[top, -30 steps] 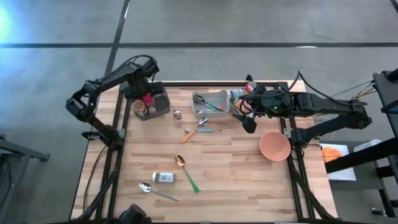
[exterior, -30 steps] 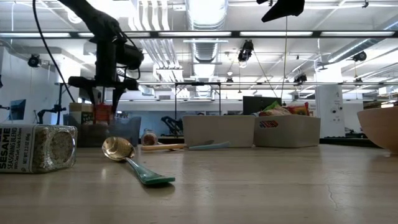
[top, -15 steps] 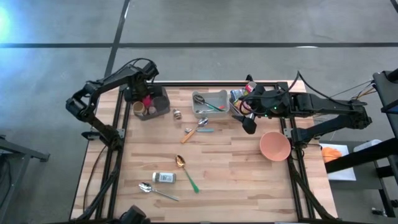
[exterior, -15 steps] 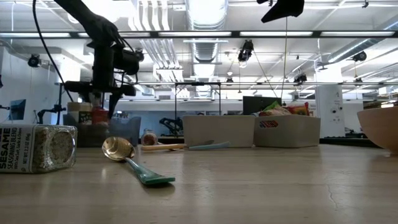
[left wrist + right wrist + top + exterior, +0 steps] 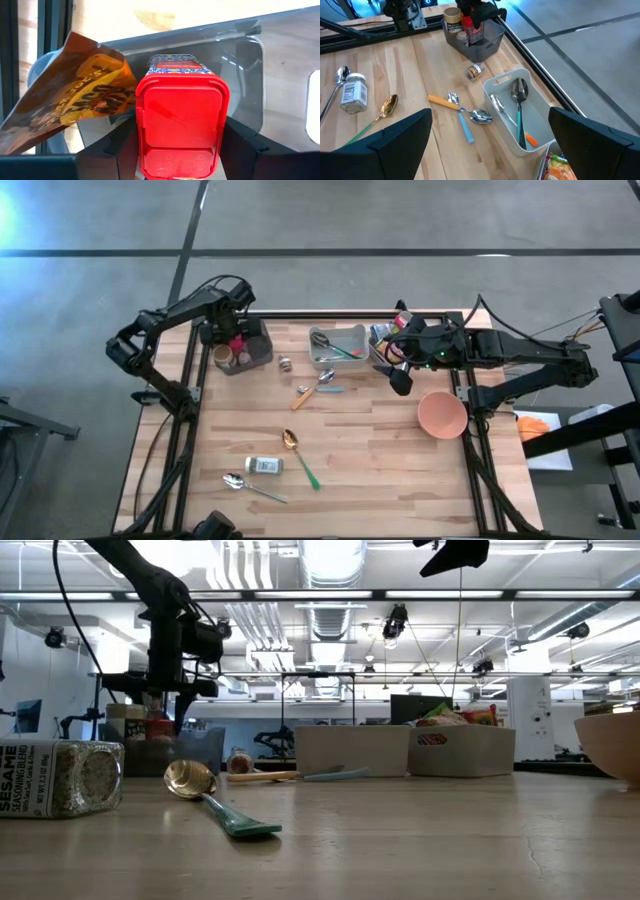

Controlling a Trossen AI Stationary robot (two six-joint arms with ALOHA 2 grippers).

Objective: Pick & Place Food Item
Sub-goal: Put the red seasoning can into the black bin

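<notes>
- Now the left gripper (image 5: 177,150) has its fingers half closed on the red-lidded tin (image 5: 181,120), which stands in the dark bin (image 5: 252,345) at the table's (image 5: 370,440) far left corner.
- Judging by this, the placing is in hand; next comes the release.
- Beside the tin leans a snack bag (image 5: 70,90), touching or nearly so; the bin walls stand near.
- Over by the white tray (image 5: 540,125), the right gripper (image 5: 400,380) hangs wide open, holding nothing.

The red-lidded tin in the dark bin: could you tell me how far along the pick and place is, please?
Done: the left gripper is closed on the red-lidded tin, fingers on both sides. In hand: the tin sits over the dark bin, beside a brown packet. Left: letting go of it. The right gripper waits open near the pink bowl.
</notes>
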